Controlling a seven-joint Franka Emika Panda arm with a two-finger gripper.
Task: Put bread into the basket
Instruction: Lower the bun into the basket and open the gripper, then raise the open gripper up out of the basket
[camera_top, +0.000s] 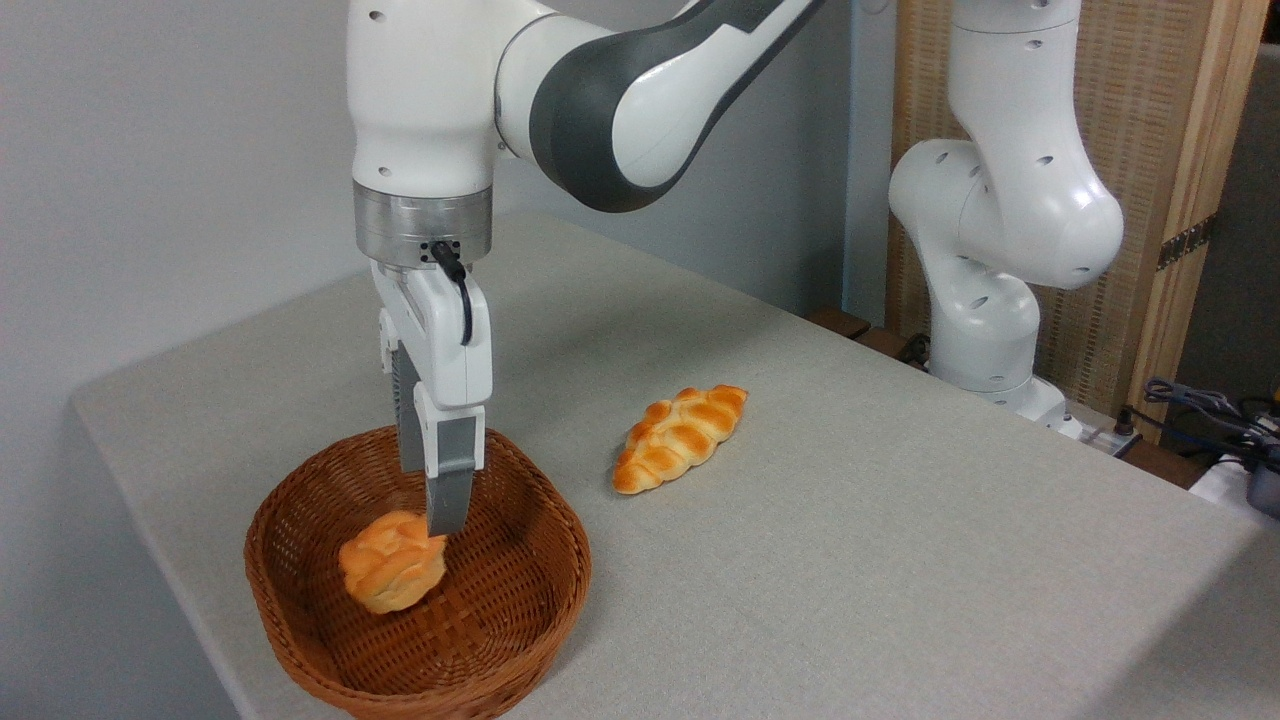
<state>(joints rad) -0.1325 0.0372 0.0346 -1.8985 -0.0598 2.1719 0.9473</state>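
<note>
The bread (390, 572), a small round golden bun, lies on the floor of the oval brown wicker basket (540, 590) at the left of its middle. My gripper (428, 500) hangs straight down inside the basket, just above and to the right of the bun. It is open: the front finger (450, 500) ends at the bun's upper right edge, the rear finger (407, 430) stands apart behind it, and nothing is between them.
A longer braided loaf (681, 437) lies on the grey table (900, 560) to the right of the basket. The arm's white base (985, 330) stands at the table's far right edge, with cables (1215, 410) beyond it.
</note>
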